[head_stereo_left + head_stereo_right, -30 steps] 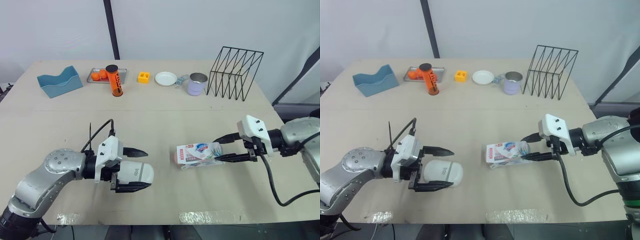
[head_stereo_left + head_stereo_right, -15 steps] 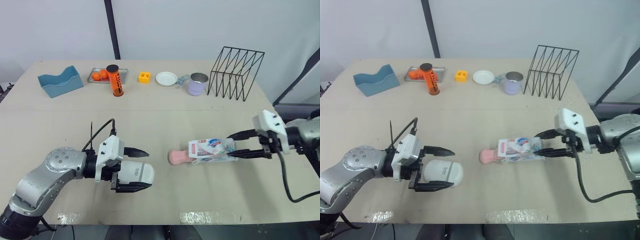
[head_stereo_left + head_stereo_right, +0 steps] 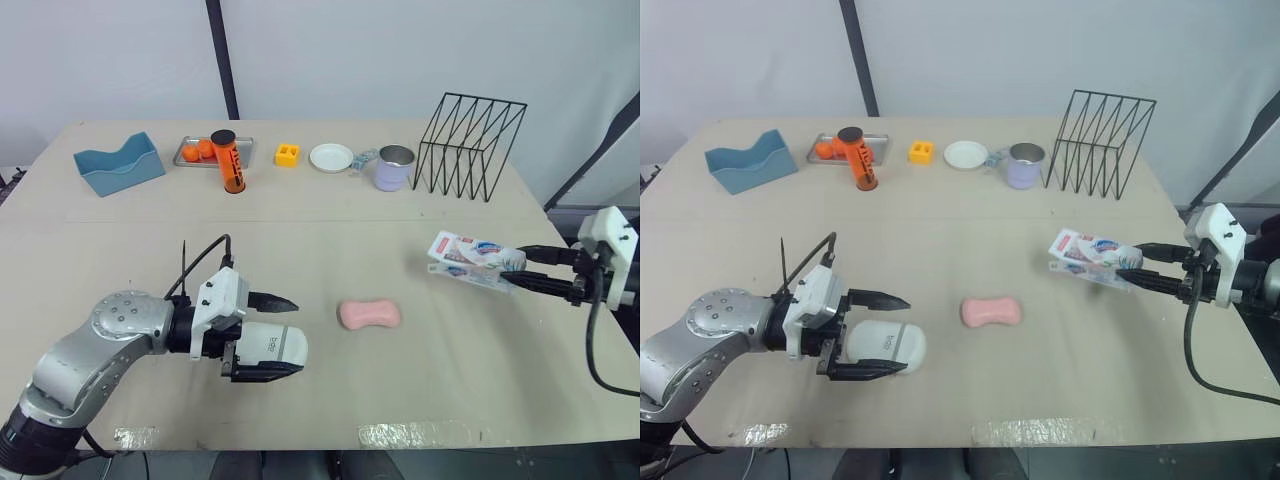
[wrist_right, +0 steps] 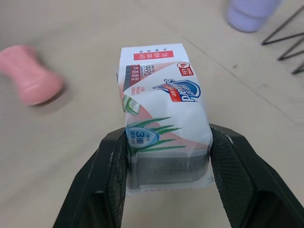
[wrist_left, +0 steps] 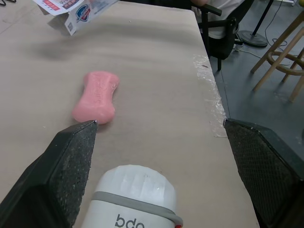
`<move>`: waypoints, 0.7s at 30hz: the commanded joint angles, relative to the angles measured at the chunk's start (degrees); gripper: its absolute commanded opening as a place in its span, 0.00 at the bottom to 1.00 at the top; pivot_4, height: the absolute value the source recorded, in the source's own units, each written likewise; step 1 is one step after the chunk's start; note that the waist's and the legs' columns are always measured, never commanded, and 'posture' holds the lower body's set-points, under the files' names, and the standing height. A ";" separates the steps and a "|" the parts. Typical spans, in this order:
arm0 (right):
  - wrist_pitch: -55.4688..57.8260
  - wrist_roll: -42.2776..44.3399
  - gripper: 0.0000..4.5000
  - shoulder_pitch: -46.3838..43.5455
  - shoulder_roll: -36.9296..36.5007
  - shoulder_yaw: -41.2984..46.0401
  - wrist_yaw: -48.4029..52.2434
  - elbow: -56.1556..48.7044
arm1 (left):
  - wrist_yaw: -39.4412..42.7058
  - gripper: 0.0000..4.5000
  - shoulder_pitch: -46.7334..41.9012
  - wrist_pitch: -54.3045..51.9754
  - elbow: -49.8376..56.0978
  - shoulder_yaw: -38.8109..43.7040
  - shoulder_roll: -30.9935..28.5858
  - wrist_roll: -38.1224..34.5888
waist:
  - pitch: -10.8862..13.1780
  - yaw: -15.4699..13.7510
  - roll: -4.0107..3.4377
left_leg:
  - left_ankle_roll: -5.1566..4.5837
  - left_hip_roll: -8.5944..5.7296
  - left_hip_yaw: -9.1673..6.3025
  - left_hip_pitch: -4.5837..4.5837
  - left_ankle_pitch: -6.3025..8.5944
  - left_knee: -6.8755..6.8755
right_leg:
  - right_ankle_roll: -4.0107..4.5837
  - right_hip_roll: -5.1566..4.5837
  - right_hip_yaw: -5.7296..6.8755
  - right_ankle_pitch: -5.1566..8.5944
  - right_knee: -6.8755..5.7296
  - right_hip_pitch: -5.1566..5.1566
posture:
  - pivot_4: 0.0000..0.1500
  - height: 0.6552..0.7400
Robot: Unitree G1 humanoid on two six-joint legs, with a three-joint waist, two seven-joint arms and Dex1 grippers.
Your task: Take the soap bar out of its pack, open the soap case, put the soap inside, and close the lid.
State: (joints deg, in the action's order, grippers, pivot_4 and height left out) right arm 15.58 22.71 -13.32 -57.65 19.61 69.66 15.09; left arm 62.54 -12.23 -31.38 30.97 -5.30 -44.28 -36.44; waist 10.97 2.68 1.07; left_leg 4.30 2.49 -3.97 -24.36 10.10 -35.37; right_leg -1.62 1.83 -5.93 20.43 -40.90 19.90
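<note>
On the table (image 3: pixel 330 220), our left gripper (image 3: pixel 292 337) has its fingers spread around the white soap case (image 3: pixel 272 345). Our right gripper (image 3: pixel 512 275) pinches the pack (image 3: pixel 465 255) out at 3 o'clock. The pink soap bar (image 3: pixel 369 314) lies bare between them, its long axis 9-to-3, nearer the left gripper, at its 2 o'clock.
</note>
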 commanded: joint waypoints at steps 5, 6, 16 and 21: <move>-3.44 -0.01 0.57 3.21 4.92 3.74 -7.78 -0.09 | 0.21 1.00 -0.87 0.63 0.63 0.22 0.17 -0.03 | 0.00 0.06 -0.03 | 0.00 -0.02 0.00 0.01 0.00 -0.01 | -0.01 -0.01 -0.01 0.00 -0.02 0.00 | 1.00 1.00; -3.49 -0.07 0.57 3.17 5.32 3.74 -8.59 0.28 | 0.21 1.00 -0.89 0.65 0.59 0.27 0.16 0.03 | 0.00 0.09 -0.05 | 0.00 -0.01 0.02 0.01 0.00 -0.01 | -0.01 0.00 -0.02 0.00 -0.02 0.00 | 1.00 1.00; -1.82 0.52 0.62 4.61 4.49 2.10 -6.68 3.07 | -0.33 1.00 -0.12 0.52 1.34 0.84 0.03 -0.08 | -0.01 0.06 -0.07 | 0.00 -0.02 0.03 0.02 0.00 -0.01 | -0.01 -0.01 -0.03 0.01 -0.02 -0.01 | 1.00 1.00; -2.62 -0.23 0.99 3.95 3.01 2.08 -4.09 4.94 | -0.55 1.00 0.25 0.58 1.49 1.10 -0.15 -0.21 | -0.01 0.06 -0.07 | 0.00 -0.01 0.03 0.03 0.00 -0.01 | -0.02 0.00 -0.03 0.01 -0.01 -0.01 | 1.00 1.00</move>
State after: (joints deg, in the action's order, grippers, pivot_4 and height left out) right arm 13.82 22.23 -8.70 -52.67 20.48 64.84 19.69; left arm 61.79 -11.97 -31.37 30.80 -5.34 -44.03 -36.20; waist 10.96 2.73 1.00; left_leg 4.30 2.47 -3.94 -24.33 10.10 -35.38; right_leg -1.64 1.82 -5.96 20.44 -40.92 19.88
